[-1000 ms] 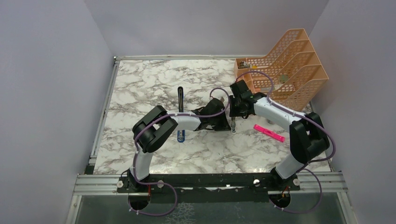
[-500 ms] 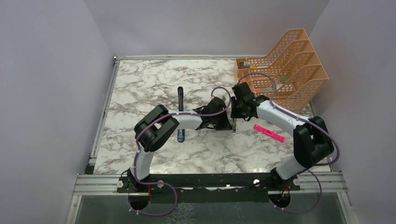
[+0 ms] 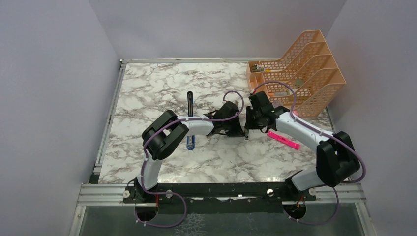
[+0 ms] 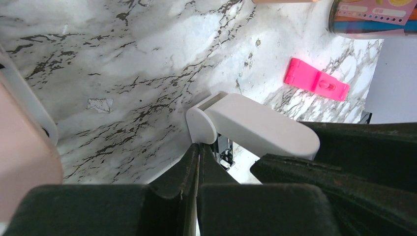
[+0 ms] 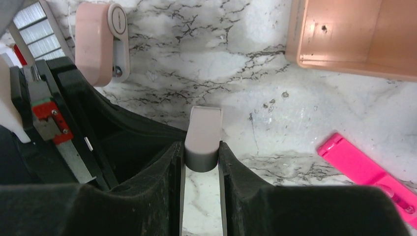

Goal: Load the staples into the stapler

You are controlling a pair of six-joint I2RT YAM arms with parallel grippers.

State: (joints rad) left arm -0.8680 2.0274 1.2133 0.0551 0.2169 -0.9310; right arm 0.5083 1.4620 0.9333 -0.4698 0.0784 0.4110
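Note:
The blue stapler (image 3: 191,143) lies on the marble table with its black top arm (image 3: 190,102) swung open; my left forearm crosses over it. The staples show as a grey tray of silvery strips (image 5: 34,24) at the top left of the right wrist view. My right gripper (image 5: 202,147) (image 3: 247,129) is shut on the end of a pale grey rounded bar (image 5: 203,129). That bar also shows in the left wrist view (image 4: 255,127), with a metal mechanism under it. My left gripper (image 4: 198,150) (image 3: 238,130) is shut, its tips right under the bar's rounded end.
A bright pink highlighter (image 3: 283,140) lies right of the grippers. An orange tiered file rack (image 3: 305,73) stands at the back right. A rounded pink piece with a round pivot disc (image 5: 101,42) lies beside my left gripper.
My right arm has swung its elbow out to the right and its gripper has slid slightly nearer. The left gripper and the stapler have stayed put.

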